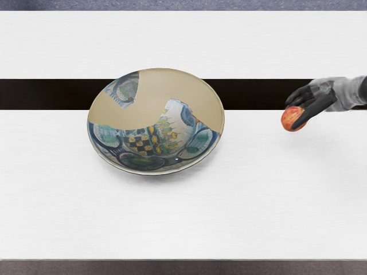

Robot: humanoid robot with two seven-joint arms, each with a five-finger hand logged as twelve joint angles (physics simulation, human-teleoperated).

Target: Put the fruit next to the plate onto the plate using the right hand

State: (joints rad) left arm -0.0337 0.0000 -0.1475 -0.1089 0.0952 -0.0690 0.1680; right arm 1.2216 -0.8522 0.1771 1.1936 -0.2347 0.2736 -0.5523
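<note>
Red-orange round fruit (290, 120) sits at the far right of the white table (183, 217), well apart from the plate and level with the plate's middle. The skin is red with a yellowish patch on its lower left side. No label can be made out on it.

The right hand (314, 98), dark grey with a lighter grey wrist, comes in from the right edge. Its fingers (312, 109) are curled over the top and right side of the fruit, one dark finger lying slantwise across the front, so the hand is closed around the fruit. A faint shadow lies on the table just under the fruit; whether the fruit touches the surface or is raised off it cannot be told.

The large round shallow ceramic plate (166, 89) stands left of centre. Its upper part is mostly plain tan, with a painted blue-green patch at the upper left. Its lower part carries painted decoration: blue and green rounded panels along the rim and a black-and-yellow chequered patch near the centre. Nothing lies in it.

A black horizontal band (51, 94) crosses the table behind the plate and the hand.
</note>
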